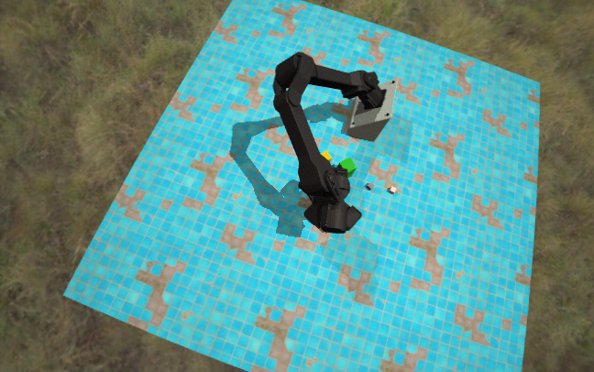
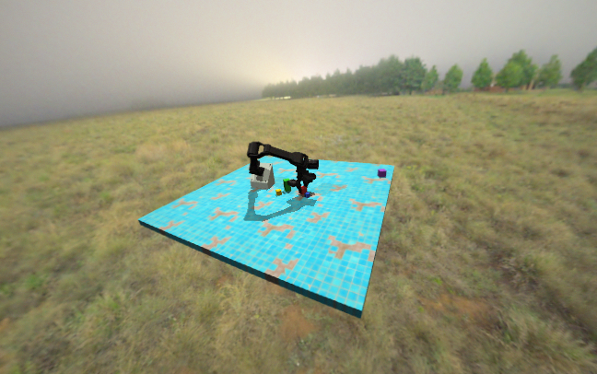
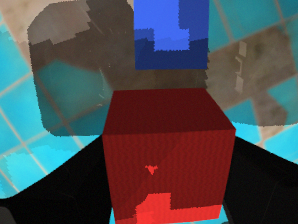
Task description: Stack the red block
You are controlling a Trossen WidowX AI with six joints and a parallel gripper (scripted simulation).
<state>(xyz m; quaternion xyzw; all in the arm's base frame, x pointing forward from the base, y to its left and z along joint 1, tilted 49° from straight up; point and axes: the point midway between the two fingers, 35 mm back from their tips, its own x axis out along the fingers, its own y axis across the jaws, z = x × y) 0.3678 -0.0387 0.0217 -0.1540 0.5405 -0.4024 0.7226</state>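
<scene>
Red block [image 3: 169, 163] sits pinched between the two dark fingers of the gripper [image 3: 166, 183], which press against its left and right sides in the wrist view. It appears to be low, at or just off the tiled floor [image 1: 412, 275]; whether it has left the tiles cannot be told from these views. Just beyond the red block, nearly touching its far edge, lies a blue block [image 3: 172, 32]. The green tower [image 1: 348, 167] stands near the red block, on the side toward the arm's base, with its top showing beside the wrist in the top view. A small yellow block [image 1: 325, 155] lies just beside the tower, and two tiny cubes, one dark [image 1: 368, 186] and one pale [image 1: 391, 190], rest a little farther from the tower on its other side.

As for progress, the grasp looks made, so the first part seems done. Lifting, carrying across to the tower, setting down squarely and letting go are all left.

From the grey base [image 1: 368, 116] the arm rises, folds at the elbow, and slopes down past the tower, with the wrist bent so the fingers point nearly straight down.
</scene>
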